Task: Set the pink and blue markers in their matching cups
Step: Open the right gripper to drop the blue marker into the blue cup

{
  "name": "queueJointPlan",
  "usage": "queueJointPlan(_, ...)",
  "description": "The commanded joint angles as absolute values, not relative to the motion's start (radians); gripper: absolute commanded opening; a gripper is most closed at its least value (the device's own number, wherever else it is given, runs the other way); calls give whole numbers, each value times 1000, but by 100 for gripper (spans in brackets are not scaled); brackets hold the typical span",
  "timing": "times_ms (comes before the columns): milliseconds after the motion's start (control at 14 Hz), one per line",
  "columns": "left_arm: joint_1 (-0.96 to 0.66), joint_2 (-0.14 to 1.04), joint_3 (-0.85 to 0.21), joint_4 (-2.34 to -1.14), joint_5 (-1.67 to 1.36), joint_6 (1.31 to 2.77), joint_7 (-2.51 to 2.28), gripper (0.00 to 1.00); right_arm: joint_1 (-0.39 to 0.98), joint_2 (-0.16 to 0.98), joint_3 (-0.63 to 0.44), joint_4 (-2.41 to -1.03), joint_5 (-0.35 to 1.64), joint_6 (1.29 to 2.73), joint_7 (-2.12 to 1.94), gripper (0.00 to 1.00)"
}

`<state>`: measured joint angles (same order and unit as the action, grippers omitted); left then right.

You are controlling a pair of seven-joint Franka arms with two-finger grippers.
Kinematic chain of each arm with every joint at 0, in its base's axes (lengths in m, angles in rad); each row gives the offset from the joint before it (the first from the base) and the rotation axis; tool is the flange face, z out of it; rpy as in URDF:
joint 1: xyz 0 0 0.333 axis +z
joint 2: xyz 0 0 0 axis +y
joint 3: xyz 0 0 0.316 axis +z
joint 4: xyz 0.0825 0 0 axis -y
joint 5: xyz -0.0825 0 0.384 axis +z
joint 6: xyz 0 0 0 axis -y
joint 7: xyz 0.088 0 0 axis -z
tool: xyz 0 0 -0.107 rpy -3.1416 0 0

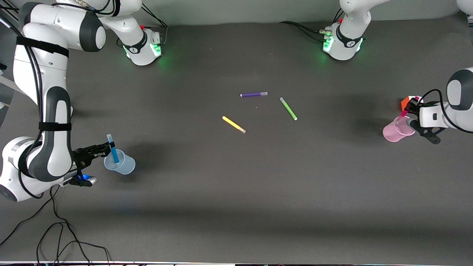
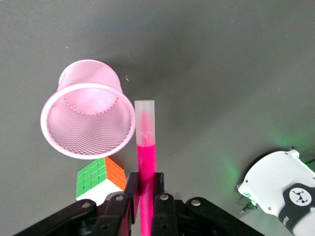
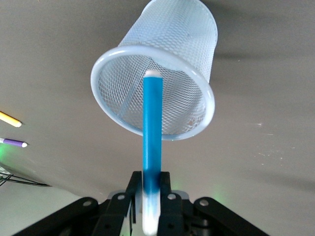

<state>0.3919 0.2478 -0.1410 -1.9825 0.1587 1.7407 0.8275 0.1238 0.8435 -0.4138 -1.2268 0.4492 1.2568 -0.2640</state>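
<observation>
Nearest the front camera, at the right arm's end of the dark surface [image 1: 236,192], stands the pale blue cup [image 1: 120,162], a mesh-walled tumbler set upright. The right gripper [image 1: 107,147] hangs over it, its fingers [image 3: 132,194] pinched on the blue marker [image 1: 113,149]. The marker points down into the cup's mouth: its lower end is inside the rim, while its upper, paler end sticks up above the fingers.

Farther from the camera, in the middle of the surface, three loose pens lie flat and apart from one another: the yellow pen [image 1: 234,124] nearest, the green pen [image 1: 288,108] a little farther and toward the left arm's end, and the purple pen [image 1: 254,94] farthest.

At the left arm's end sits the pink cup [image 1: 397,129], also meshed and upright. The left gripper [image 1: 409,110] hovers by its rim with fingers [image 2: 132,189] clamped on the pink marker [image 2: 146,162]. In the left wrist view the marker's pale capped tip sits just beside the cup's rim, outside the mouth. A colour-tiled puzzle cube [image 2: 102,177] rests on the surface close by the pink cup.
</observation>
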Motion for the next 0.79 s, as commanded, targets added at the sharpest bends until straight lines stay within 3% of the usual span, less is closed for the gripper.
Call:
queueJointPlan(0,428,308,-153,-1904,170,1726,842,0,112,865,-413,-1184,466,1232,-282,87)
queueJointPlan(71,433,314,-153,-1899,193,1729,844,0,112,865,-413,-1184,466,1232,-281,97)
queueJointPlan(143,439,316,-155,-1899,225,1735,845,0,113,861,-413,-1183,465,1232,-281,100)
queueJointPlan(429,443,336,-153,-1905,267,1781,937,0,146,796,-419,-1160,425,1232,-229,100)
queueJointPlan(714,422,350,-158,-1908,371,1818,968,0,183,660,-429,-1180,382,1242,-105,100)
